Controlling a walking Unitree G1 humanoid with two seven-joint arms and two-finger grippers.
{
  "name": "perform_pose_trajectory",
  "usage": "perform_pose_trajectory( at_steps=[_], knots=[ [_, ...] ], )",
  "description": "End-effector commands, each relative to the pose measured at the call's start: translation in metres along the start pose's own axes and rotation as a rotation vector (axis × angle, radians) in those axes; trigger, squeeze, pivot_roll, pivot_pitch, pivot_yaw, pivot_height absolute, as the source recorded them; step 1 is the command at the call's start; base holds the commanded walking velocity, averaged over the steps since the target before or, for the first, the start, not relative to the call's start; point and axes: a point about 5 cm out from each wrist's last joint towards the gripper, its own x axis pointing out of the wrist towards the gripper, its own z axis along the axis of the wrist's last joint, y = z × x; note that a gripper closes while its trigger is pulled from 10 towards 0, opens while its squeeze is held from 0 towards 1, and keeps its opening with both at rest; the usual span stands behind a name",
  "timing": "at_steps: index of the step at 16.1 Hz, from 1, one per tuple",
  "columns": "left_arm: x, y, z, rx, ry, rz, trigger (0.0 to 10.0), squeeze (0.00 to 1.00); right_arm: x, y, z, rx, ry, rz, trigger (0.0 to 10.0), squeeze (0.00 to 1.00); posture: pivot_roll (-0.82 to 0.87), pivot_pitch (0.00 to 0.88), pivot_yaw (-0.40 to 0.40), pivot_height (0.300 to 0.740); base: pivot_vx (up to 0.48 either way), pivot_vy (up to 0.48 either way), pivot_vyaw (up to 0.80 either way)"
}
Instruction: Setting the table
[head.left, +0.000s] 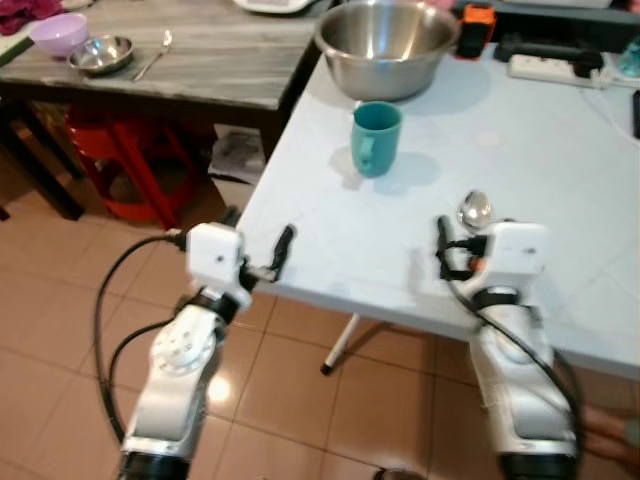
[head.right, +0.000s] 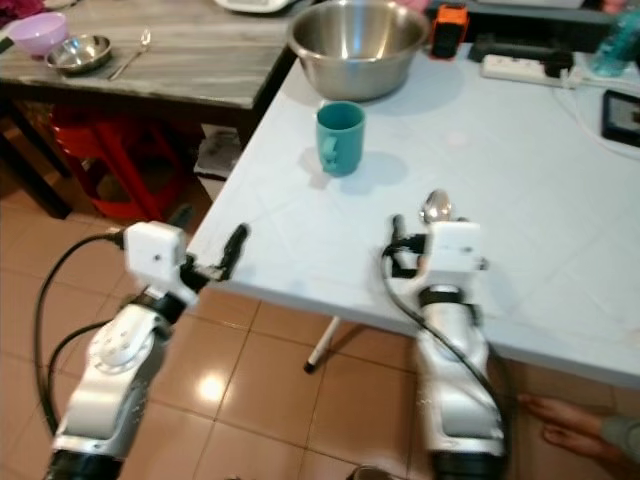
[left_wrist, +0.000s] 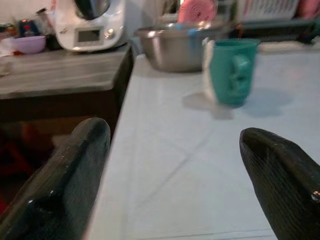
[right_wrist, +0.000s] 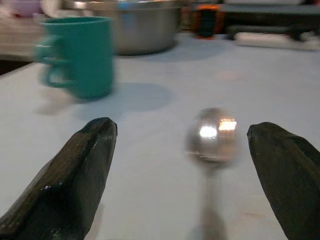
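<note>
Both grippers spread wide at the near edge of the white table.

The right gripper has its fingers apart around a spoon lying on the table; the left gripper hangs released at the table's corner. Beyond the spoon stands a teal mug, contents unseen, then a large steel bowl, seemingly empty.

Pale, smooth table with a soft sheen. On it, matt teal plastic-looking mug, polished metal spoon beside it, brushed steel bowl behind the mug. Left of the bowl, grey wood-grain counter bearing a small shiny metal dish. Beneath the table, glossy terracotta tiles.
</note>
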Motion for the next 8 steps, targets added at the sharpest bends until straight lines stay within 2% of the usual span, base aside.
perform_pose_trajectory(
  at_steps=[1, 3, 8],
  knots=[
    [0.001, -0.0052, 0.0023, -0.006, -0.008, -0.028, 10.0, 0.0, -0.0022, -0.0085, -0.0005, -0.01, 0.003, -0.025, 10.0, 0.0, -0.17, 0.188, 0.077, 0.74, 0.281, 0.0, 0.0],
    [0.0009, -0.006, 0.0024, -0.005, -0.005, -0.032, 10.0, 0.0, -0.0023, -0.0079, -0.0009, -0.011, 0.006, -0.024, 10.0, 0.0, -0.17, 0.188, 0.077, 0.74, 0.261, 0.0, 0.0],
    [0.0005, -0.0094, 0.0015, -0.025, 0.001, -0.064, 10.0, 0.0, -0.0027, -0.0064, -0.0022, -0.01, 0.013, -0.02, 10.0, 0.0, -0.17, 0.191, 0.079, 0.74, 0.0, 0.0, 0.0]
  ],
)
